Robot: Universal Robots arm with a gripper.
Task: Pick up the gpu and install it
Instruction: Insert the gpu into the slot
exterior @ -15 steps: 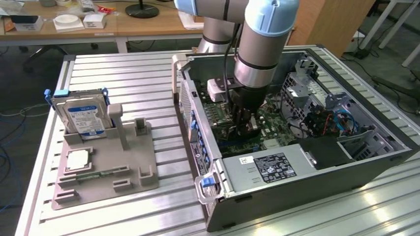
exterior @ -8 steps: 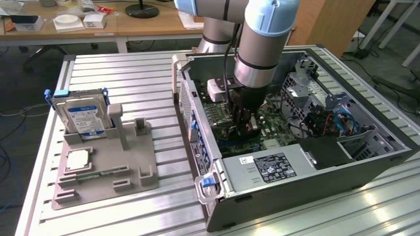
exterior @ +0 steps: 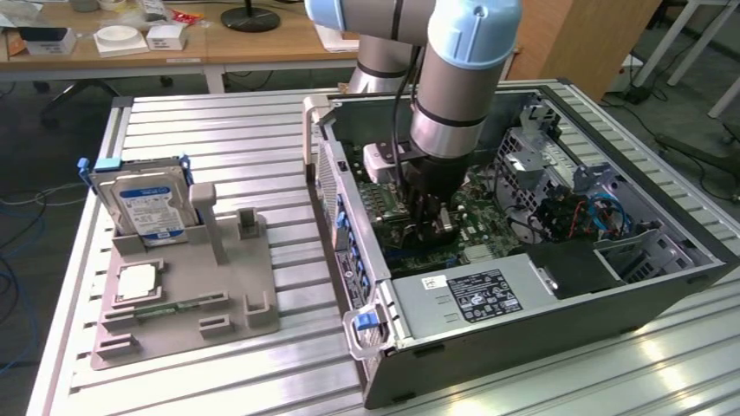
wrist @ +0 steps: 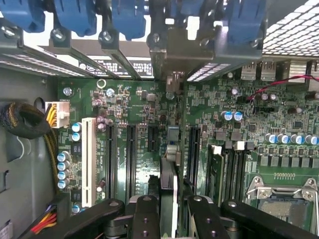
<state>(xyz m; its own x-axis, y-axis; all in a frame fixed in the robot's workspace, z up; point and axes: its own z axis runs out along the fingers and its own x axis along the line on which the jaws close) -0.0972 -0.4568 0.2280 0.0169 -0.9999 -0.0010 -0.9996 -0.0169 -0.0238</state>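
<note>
- The gripper (wrist: 168, 219) is sitting nearest the wrist camera, its black fingers (wrist: 145, 219) partly closed and pinching the gpu (wrist: 169, 174) by its upper edge.
- The gpu is standing edge-on between the fingers, vertical over the motherboard (wrist: 239, 149), probably so that its lower edge can enter a slot squarely.
- The card's far end is lining up with the metal bracket bay (wrist: 174, 55) at the case's rear wall, beside the blue slot latches (wrist: 124, 15); whether it is fully seated cannot be told.
- In the exterior view the gripper (exterior: 422, 221) is reaching down inside the open case (exterior: 555, 303), which is lying on its side so the board faces up.
- The case is holding the motherboard, a power supply (exterior: 480, 295) and cabling.
- On the exterior view's left, a grey tray (exterior: 243, 277) is holding a hard drive (exterior: 145, 204) upright in its slot and a CPU (exterior: 139, 282) lying flat in a recess.
</note>
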